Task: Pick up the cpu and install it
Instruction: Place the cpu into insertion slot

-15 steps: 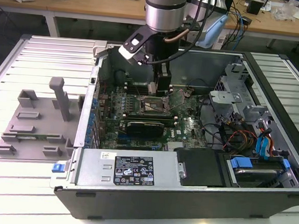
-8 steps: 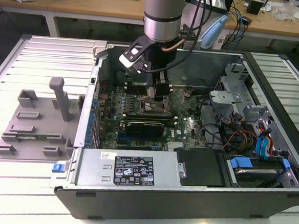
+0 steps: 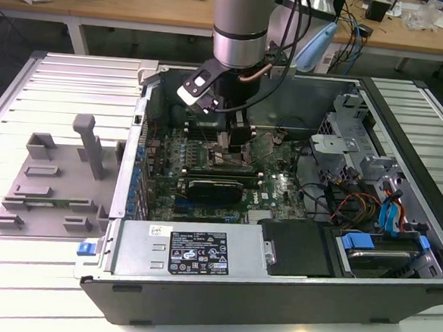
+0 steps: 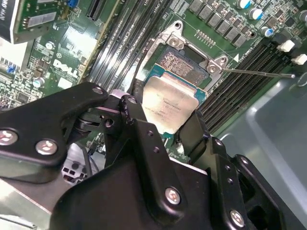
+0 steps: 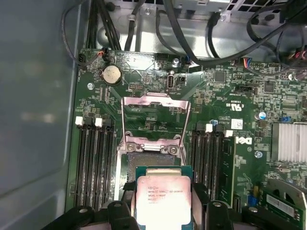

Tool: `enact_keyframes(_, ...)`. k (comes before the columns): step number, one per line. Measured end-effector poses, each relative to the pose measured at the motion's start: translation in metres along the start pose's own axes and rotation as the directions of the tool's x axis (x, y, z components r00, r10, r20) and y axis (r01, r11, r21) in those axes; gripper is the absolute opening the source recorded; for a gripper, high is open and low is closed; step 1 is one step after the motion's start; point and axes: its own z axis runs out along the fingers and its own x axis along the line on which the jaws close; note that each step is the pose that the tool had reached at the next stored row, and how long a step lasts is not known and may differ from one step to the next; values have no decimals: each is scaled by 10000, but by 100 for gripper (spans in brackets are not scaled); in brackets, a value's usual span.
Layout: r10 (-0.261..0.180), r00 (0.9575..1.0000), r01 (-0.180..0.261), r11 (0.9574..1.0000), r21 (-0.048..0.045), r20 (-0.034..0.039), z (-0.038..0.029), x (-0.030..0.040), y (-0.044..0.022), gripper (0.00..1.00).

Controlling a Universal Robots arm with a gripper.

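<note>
In the exterior view, holding the gripper (image 3: 227, 145) low inside the case (image 3: 273, 299), over the board (image 3: 277, 189). In the second wrist view, clamping the cpu (image 4: 170, 103) by opposite edges, hovering at the socket's (image 4: 184, 62) edge. In the first wrist view, carrying the cpu (image 5: 163, 199) partly overlapping the open socket (image 5: 148, 160). Probably handling light, stiff, slick on top, fragile underneath; gripping the rim alone seeming wisest.
</note>
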Motion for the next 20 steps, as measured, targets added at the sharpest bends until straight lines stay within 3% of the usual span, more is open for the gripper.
enact_keyframes(5, 9, 10000, -9, 10000, 2, 2, 134, 16, -1, 55)
enact_keyframes(14, 211, 9998, -211, 9998, 6, 17, 290, 56, -11, 55)
enact_keyframes(20, 363, 9993, -363, 9993, 9, 44, 357, 94, -13, 55)
